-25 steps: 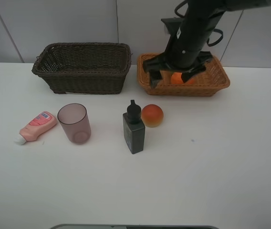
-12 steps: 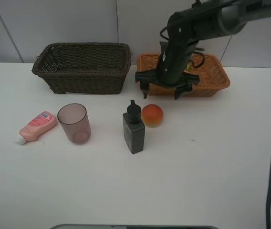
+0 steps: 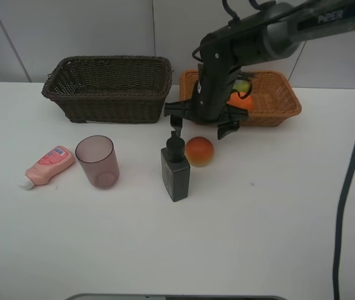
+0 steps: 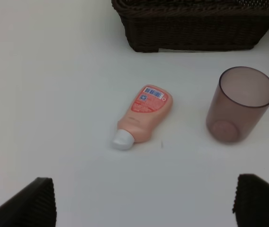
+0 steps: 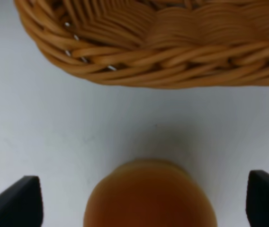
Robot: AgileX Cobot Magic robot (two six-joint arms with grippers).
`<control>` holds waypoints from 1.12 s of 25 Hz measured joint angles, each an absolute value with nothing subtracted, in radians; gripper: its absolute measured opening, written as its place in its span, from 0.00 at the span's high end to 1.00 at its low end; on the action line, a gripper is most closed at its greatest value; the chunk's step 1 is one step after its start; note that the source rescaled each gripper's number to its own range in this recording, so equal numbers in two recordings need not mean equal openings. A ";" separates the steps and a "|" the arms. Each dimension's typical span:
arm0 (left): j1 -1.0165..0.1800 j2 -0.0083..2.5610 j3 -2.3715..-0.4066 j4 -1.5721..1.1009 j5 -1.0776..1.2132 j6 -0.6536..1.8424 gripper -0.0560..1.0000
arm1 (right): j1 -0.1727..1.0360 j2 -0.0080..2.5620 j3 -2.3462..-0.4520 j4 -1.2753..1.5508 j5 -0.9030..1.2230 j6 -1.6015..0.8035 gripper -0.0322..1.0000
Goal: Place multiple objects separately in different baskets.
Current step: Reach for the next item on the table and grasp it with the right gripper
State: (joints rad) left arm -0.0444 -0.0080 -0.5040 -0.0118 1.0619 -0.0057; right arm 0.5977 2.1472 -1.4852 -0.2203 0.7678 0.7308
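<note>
My right gripper (image 3: 199, 127) hangs open just above and behind the red-orange peach-like fruit (image 3: 199, 151), which lies on the table beside the dark pump bottle (image 3: 175, 170). In the right wrist view the fruit (image 5: 148, 194) sits between the open fingertips (image 5: 16, 203), with the orange-tan basket (image 5: 163, 52) beyond it. That basket (image 3: 277, 106) holds the orange (image 3: 240, 100) and a green fruit (image 3: 244, 85). My left gripper (image 4: 148, 203) is open and empty above the pink tube (image 4: 144, 111) and the mauve cup (image 4: 241, 104). The dark brown basket (image 3: 109, 87) looks empty.
The white table's (image 3: 259, 237) near half is bare. The pink tube (image 3: 48, 166) and cup (image 3: 97, 162) lie at the left front of the dark basket. A black cable (image 3: 352, 162) hangs down the right side.
My right gripper has left the orange-tan basket and moved forward and left to above the peach-like fruit. The orange stays in the basket. Nothing else moved.
</note>
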 joint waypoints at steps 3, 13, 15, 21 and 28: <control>-0.044 -0.008 -0.504 -0.012 1.062 -0.006 0.03 | 0.598 2.164 -1.485 -0.249 0.768 0.763 0.09; -0.044 -0.008 -0.504 -0.012 1.062 -0.006 0.03 | 0.598 2.192 -1.485 -0.292 0.761 0.800 0.09; -0.044 -0.008 -0.504 -0.012 1.062 -0.006 0.03 | 0.598 2.198 -1.485 -0.292 0.760 0.800 0.09; -0.044 -0.008 -0.504 -0.012 1.062 -0.006 0.03 | 0.598 2.218 -1.485 -0.292 0.764 0.800 0.09; -0.044 -0.008 -0.504 -0.012 1.062 -0.006 0.03 | 0.598 2.231 -1.485 -0.293 0.767 0.800 0.09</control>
